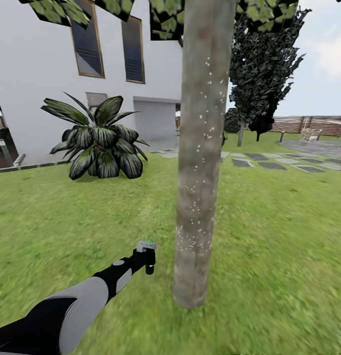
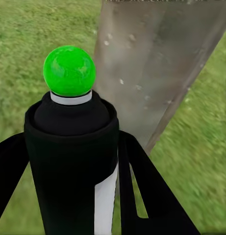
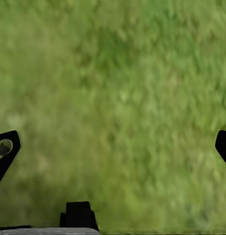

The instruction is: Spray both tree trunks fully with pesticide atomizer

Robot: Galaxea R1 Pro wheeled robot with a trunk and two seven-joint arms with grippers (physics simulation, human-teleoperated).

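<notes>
Where the house wall (image 1: 37, 113) stands on the left, spot the spiky plant (image 1: 98, 140) on the grass (image 1: 52, 227), then the left gripper (image 1: 148, 257) squeezed tight around the black pesticide atomizer (image 2: 73, 166) with its green ball top (image 2: 69, 71), held up just beside the tree trunk (image 1: 199, 148). See little white dots on that bark. Look further right for stepping stones (image 1: 274, 165) and the fence (image 1: 313, 124), with the right gripper (image 3: 113, 147) spread wide over grass, holding nothing.

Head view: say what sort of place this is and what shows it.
Most likely a home's back garden: green lawn, a white house with windows, grey stepping stones and a brown slatted fence behind. A thick tree trunk stands close ahead.
</notes>
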